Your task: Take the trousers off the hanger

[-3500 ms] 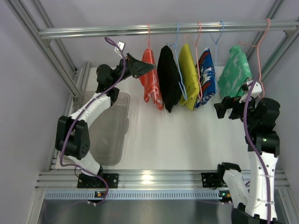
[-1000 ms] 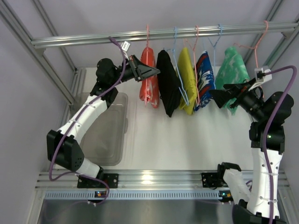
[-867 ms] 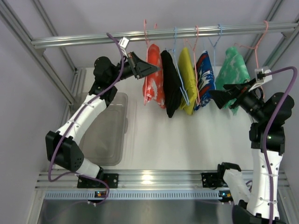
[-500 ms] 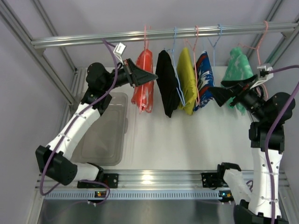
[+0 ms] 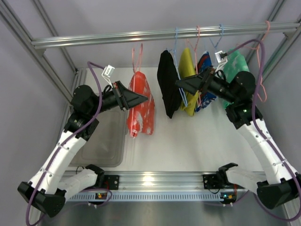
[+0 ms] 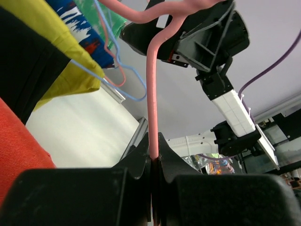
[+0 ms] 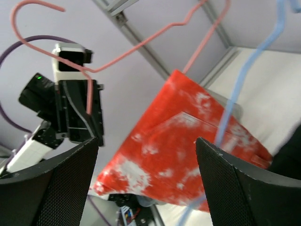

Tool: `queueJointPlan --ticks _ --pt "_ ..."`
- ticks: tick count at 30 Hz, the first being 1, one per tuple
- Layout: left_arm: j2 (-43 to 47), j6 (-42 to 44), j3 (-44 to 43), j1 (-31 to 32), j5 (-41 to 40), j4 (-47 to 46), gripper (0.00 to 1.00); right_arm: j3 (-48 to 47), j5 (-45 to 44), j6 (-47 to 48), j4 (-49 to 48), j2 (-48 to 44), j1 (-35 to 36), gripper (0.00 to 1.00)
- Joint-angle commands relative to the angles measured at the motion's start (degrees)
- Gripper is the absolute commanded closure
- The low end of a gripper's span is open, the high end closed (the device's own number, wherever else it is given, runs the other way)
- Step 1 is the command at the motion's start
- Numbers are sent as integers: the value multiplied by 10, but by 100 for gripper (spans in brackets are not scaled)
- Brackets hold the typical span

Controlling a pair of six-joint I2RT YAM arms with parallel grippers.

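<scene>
From above, the left gripper holds the pink hanger off the rail. The trousers hang on it, left of the black garment.

Left wrist: its fingers are clenched on the hanger.

Right wrist: the right gripper is spread wide, empty, facing the trousers.

In the left wrist view the trousers are cut by the left edge and the hanger leaves the top edge, while from above its lower bar is hidden inside the trousers.
</scene>
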State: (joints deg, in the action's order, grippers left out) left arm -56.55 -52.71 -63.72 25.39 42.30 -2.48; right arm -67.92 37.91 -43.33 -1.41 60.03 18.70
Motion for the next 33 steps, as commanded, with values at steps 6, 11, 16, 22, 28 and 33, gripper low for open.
queueJointPlan --ticks 6,11,16,22,28,33 --pt "43 -7 15 2 -51 -46 100 -123 -45 6 -60 97 134 19" --pt "49 -27 30 2 -54 -74 100 -150 -50 11 -59 150 179 20" --pt "51 -42 27 2 -55 -91 100 -164 -54 -7 -69 188 211 21" --pt "46 -52 27 8 -55 -108 100 -193 -51 -21 -89 233 240 23" --pt "46 -44 40 19 -52 -105 100 -229 -45 -43 -108 264 255 25" --pt "46 -35 40 23 -53 -104 100 -245 -44 -55 -121 286 265 30"
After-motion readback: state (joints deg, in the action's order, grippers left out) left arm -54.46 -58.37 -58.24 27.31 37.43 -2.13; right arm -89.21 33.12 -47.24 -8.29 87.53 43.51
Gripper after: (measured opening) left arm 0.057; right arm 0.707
